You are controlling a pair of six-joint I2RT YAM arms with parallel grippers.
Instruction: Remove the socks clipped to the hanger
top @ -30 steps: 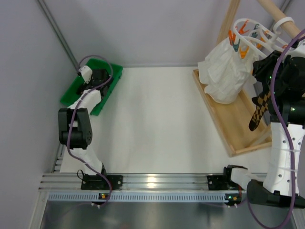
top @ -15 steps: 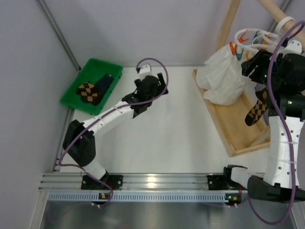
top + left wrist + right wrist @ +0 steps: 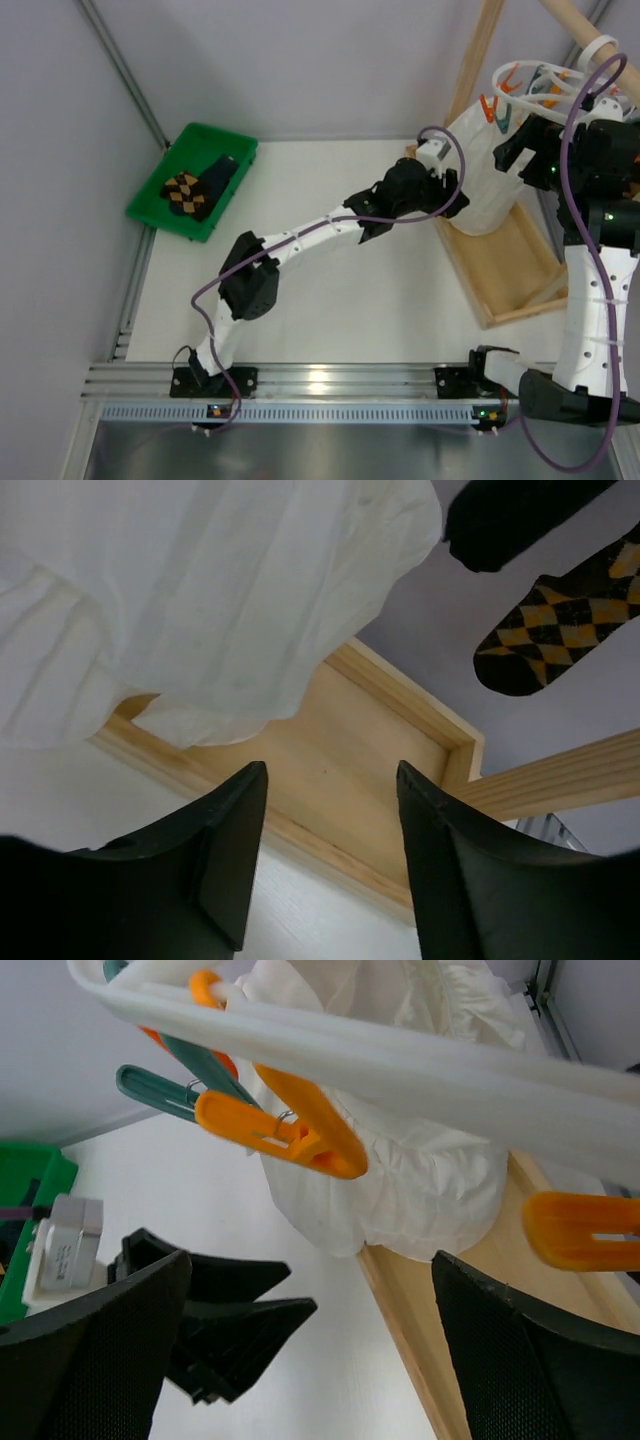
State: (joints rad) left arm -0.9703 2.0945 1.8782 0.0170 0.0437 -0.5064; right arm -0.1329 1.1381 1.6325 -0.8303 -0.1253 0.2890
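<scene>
The white ring hanger (image 3: 548,88) hangs at the far right, its hook over a wooden dowel (image 3: 575,20), well above the counter (image 3: 330,290). In the left wrist view one argyle sock (image 3: 560,630) dangles toe-down below it, its top out of frame (so its clip cannot be seen). A dark shape (image 3: 510,515) beside it cannot be identified. Two more socks lie touching in the green tray (image 3: 148,203) at the far left corner: a patterned sock (image 3: 183,192) and a plain dark sock (image 3: 218,172).

The counter is white and flat, closed in by pale grey walls (image 3: 300,60), with a metal rail (image 3: 330,380) along its near edge.

Three orange clips (image 3: 290,1130) show in the right wrist view, with a teal clip (image 3: 160,1090) among them.

A bunched white cloth (image 3: 480,190) hangs from the hanger over the rack's wooden base (image 3: 510,270) and stands between the left pincer (image 3: 330,780) and the ring. That pincer is released, nothing between its fingers, pointing at the base under the cloth's lower edge. The right pincer (image 3: 310,1270) is spread wide and empty, just below the ring. In the top view the right arm (image 3: 590,250) covers the space under the hanger.
</scene>
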